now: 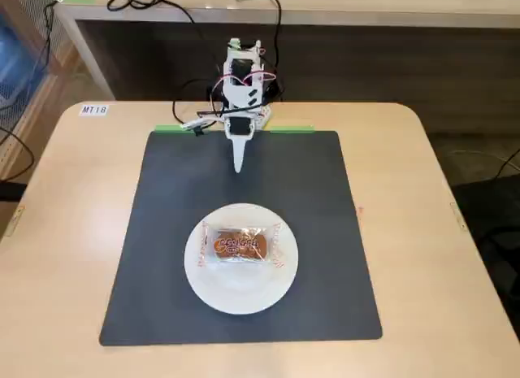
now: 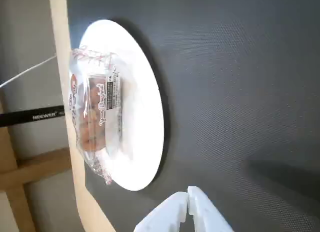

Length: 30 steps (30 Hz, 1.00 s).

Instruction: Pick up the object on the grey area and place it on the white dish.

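Observation:
The wrapped snack [image 1: 240, 245] lies on the middle of the round white dish [image 1: 241, 290], which sits on the dark grey mat [image 1: 325, 232] toward its near edge. My gripper [image 1: 239, 165] hangs at the far edge of the mat, well away from the dish, fingers together and empty. In the wrist view the snack [image 2: 95, 112] lies on the dish [image 2: 142, 117] at the left, and my shut white gripper [image 2: 189, 193] enters from the bottom edge over the mat [image 2: 240, 82].
The mat lies on a light wooden table [image 1: 422, 199] with rounded corners. Green tape [image 1: 288, 129] marks the mat's far edge beside the arm base. Cables [image 1: 183, 110] trail behind the arm toward a desk at the back.

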Available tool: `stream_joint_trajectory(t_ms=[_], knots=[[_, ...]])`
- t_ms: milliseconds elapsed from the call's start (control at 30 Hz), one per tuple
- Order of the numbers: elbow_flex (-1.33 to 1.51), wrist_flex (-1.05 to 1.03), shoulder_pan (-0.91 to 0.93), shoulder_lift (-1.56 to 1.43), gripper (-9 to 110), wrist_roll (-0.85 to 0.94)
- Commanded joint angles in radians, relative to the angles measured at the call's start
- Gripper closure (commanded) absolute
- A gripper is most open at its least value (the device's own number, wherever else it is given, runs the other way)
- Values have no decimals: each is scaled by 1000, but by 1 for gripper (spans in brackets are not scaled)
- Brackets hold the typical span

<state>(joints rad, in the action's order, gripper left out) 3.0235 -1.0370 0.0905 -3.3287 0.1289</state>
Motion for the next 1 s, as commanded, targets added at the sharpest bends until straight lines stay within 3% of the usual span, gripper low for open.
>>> stream_joint_trajectory(t_ms=[0,967], knots=[[55,31,8,-21,102,11],[117,52,-31,-23,101,64]])
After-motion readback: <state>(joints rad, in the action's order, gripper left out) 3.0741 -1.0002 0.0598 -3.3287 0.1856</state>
